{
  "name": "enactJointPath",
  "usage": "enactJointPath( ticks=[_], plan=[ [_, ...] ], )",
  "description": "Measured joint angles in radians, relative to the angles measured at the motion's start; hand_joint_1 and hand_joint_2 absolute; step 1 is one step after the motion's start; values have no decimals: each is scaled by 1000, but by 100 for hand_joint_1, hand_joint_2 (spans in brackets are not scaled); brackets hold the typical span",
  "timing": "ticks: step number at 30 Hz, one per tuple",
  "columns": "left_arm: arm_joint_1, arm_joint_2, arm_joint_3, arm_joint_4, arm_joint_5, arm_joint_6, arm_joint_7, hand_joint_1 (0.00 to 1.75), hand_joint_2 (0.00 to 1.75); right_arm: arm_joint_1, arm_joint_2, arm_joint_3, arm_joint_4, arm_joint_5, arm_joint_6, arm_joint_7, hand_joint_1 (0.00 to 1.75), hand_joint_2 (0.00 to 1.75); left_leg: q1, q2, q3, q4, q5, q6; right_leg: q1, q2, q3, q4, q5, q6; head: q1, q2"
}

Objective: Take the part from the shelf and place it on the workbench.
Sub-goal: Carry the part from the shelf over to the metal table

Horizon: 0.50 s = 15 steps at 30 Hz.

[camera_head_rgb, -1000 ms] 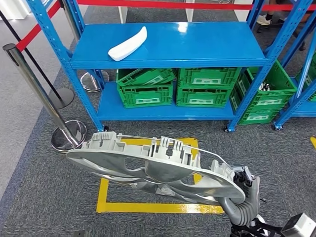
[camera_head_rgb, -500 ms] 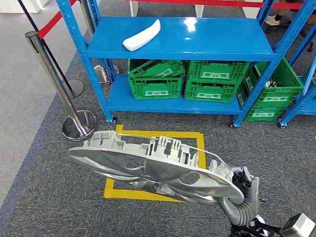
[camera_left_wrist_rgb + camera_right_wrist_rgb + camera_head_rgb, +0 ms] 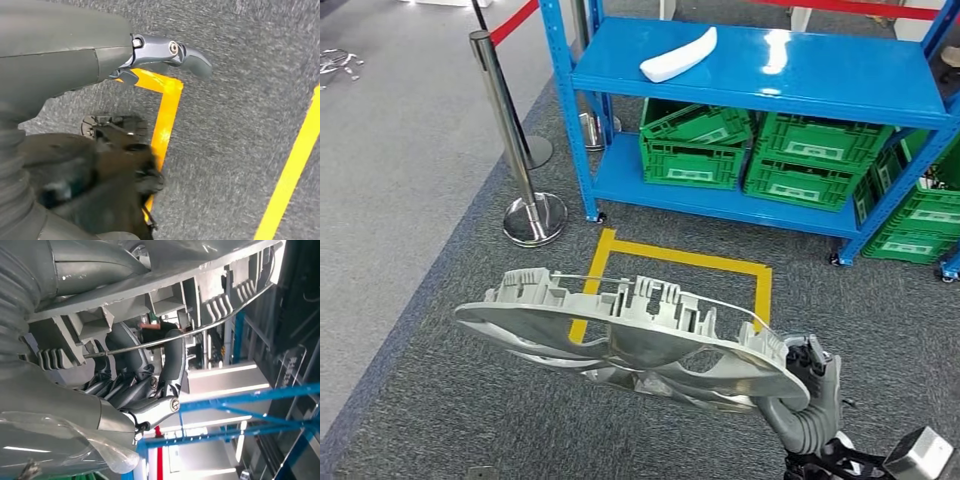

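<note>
Grey part held up over the carpet by the right hand, shelf beyond.

The long grey moulded part [image 3: 629, 335] is gripped at its right end by the right hand [image 3: 810, 385], its fingers [image 3: 130, 385] curled around the ribbed frame; the left hand [image 3: 162, 50] is seen above the carpet with nothing in it, its fingers apart; a yellow taped square [image 3: 675, 258] is marked on the floor past the part; a steel post [image 3: 518, 150] stands beside the blue shelf [image 3: 803, 75]; a white piece [image 3: 678, 55] lies at the top board's left end; green crates [image 3: 773, 155] are stacked on the lower board.
</note>
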State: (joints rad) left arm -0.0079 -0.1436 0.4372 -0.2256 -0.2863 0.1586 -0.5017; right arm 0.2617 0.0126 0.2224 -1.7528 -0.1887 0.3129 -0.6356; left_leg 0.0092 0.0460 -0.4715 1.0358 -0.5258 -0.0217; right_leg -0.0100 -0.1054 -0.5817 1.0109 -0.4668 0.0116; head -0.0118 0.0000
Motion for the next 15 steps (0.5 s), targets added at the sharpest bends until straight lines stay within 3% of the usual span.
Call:
enactJointPath(
  ticks=[1, 2, 3, 4, 6, 8, 9, 10, 11, 13, 15],
  plan=[
    [-1, 0, 0, 0, -2, 0, -1, 0, 175, -1, 0, 0, -1, 0, -1, 0, 175, 175, -6, 4, 19, -40, -14, 8, -1, -10, -4, 1, 8, 6, 0, 0],
    [0, 0, 0, -1, -3, 0, -2, 0, 175, -2, 0, 1, -1, 0, -1, 0, 175, 175, -10, -2, 18, -57, -16, 18, -3, -20, -7, 1, 16, 12, 0, 0],
    [2, 0, 2, -1, -6, 0, -3, 0, 175, -3, 0, 1, -1, 0, -2, 0, 175, 175, -12, -9, 9, -59, -8, 26, -7, -18, -11, 1, 18, 19, -1, 0],
    [5, 0, 3, -1, -9, 0, -4, 0, 175, -3, 0, 1, -1, 0, -2, 0, 175, 175, -12, -16, -1, -62, 1, 36, -10, 1, -18, 7, 6, 25, 0, 0],
    [7, 0, 6, -1, -15, -1, -6, 0, 175, -1, 0, 1, 0, 1, -2, 0, 175, 175, -13, -29, -21, -66, 22, 53, -12, 61, -40, 68, -67, 30, 2, 0],
    [5, -2, 10, -1, -21, -4, -8, 0, 175, 1, 0, 2, 0, 1, -2, 0, 175, 175, -19, -47, -47, -64, 43, 62, -8, 97, -73, 189, -154, 25, 4, 0],
    [3, -3, 12, -1, -23, -4, -9, 0, 175, 1, 0, 2, 0, 1, -2, 0, 175, 175, -22, -58, -61, -63, 54, 64, -4, 102, -82, 241, -169, 22, 4, 0],
    [3, -3, 15, -1, -24, -5, -9, 0, 175, 1, 0, 2, 0, 2, -2, 0, 175, 175, -25, -70, -75, -61, 64, 65, -1, 104, -80, 268, -160, 17, 4, 0],
    [4, -4, 17, -1, -25, -5, -9, 0, 175, 1, 0, 1, 0, 2, -3, 0, 175, 175, -27, -82, -88, -59, 74, 65, 2, 106, -62, 259, -132, 12, 4, 0],
    [4, -4, 21, -1, -27, -4, -9, 0, 175, 0, 0, 1, 0, 3, -3, 0, 175, 175, -29, -106, -108, -51, 89, 62, 6, 133, 19, 149, -77, -1, 4, 0],
    [3, -5, 23, -1, -29, -2, -10, 0, 175, 0, 0, 1, 0, 5, -4, -1, 175, 175, -30, -130, -126, -42, 102, 55, 5, 173, 101, 23, -73, -7, 4, 0]
  ],
)
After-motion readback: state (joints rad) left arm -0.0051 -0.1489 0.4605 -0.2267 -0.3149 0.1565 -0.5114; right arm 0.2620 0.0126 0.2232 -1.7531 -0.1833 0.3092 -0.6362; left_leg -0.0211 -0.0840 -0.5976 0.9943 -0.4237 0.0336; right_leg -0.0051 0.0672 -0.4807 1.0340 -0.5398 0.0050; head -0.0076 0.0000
